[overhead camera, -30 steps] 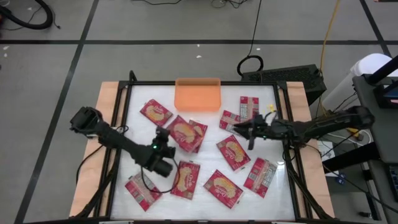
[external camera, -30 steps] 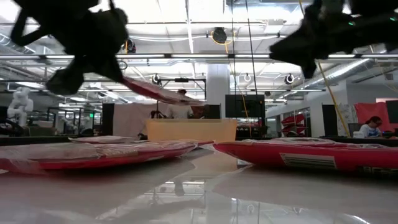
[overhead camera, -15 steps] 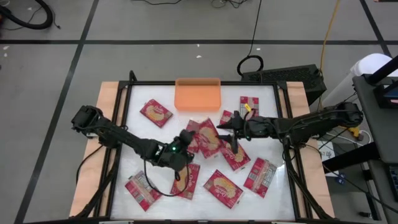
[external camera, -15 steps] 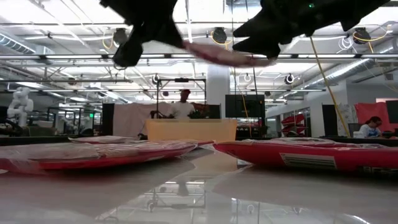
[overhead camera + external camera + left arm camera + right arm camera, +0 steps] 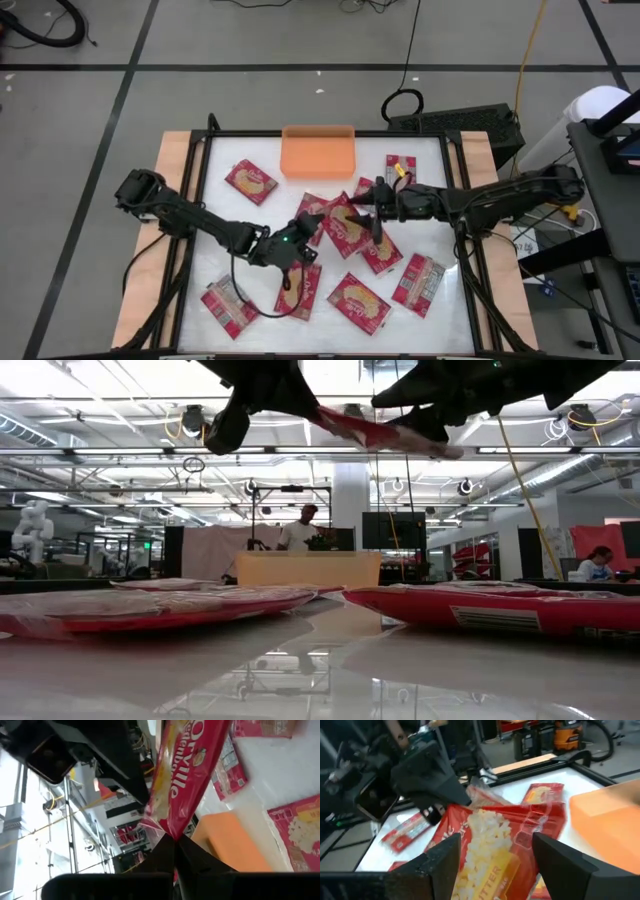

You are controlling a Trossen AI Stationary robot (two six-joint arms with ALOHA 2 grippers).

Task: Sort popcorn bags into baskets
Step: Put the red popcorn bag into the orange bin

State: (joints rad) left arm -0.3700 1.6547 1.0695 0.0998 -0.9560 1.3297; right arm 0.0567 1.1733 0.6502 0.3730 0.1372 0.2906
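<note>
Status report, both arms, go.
Left tool shut on lifted popcorn bag, mid-table. Right tool open around the bag's far end. Orange tray empty. Loose bags below.

Left gripper point(image 5: 174, 849) clamped on a popcorn bag point(image 5: 185, 775).
Bag held off the white worktop point(image 5: 285, 780); orange basket point(image 5: 230, 842) behind it, more bags point(image 5: 299, 832) lying flat, the other arm point(image 5: 95, 755) just beside the bag.
</note>
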